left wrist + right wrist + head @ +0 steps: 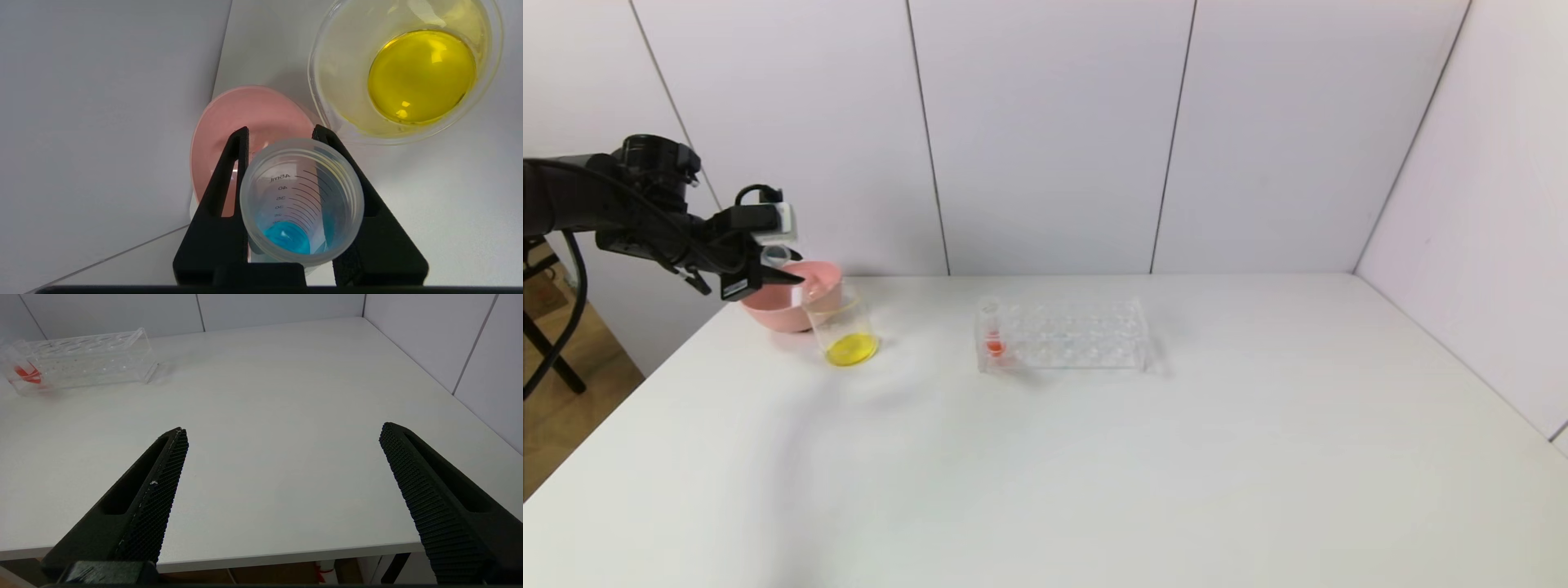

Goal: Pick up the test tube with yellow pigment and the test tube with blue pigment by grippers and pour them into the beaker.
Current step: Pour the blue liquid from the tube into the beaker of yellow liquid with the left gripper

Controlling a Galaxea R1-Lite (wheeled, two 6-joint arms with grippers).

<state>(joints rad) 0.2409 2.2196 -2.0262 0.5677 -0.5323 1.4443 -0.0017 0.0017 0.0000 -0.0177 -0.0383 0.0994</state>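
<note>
A white table is enclosed by pale panelled walls at the rear and right. The left gripper is clamped on the test tube with blue pigment, held above the pink bowl just beside the beaker, which contains yellow liquid. The right gripper is held with fingers wide apart over the table's near edge, well apart from the clear rack.

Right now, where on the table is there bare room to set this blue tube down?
Bare table in front of the rack and to its right. Crowded at far left: pink bowl, beaker, left tool holding the blue tube.
</note>
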